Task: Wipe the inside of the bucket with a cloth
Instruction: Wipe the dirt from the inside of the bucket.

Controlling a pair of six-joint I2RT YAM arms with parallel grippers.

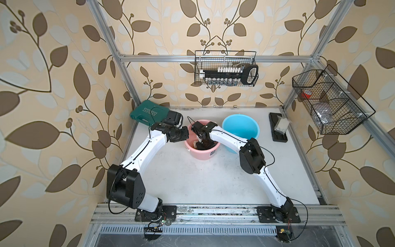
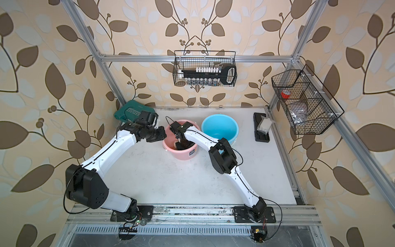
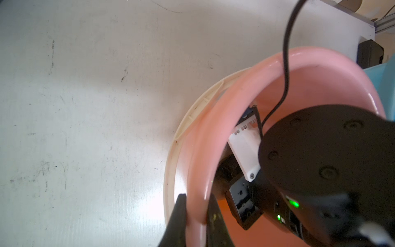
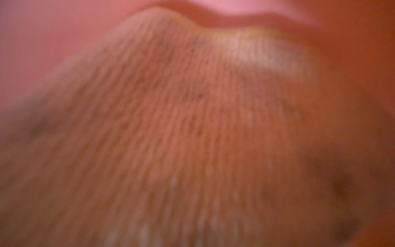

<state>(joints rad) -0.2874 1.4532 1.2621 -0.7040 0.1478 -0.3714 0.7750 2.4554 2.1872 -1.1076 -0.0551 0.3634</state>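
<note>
Down inside pink bucket, cloth bunched against closed right jaws, left jaws clamping its rim.

Both top views: high at the front, looking steeply down toward the back wall, far enough to take in the whole counter. Nearly the same picture, both showing pink bucket and blue bucket. Left wrist cam: close by the pink bucket's rim, looking past its fingers over bucket, counter, right arm. Right wrist cam: inside the pink bucket, almost against the cloth, blurred.
</note>
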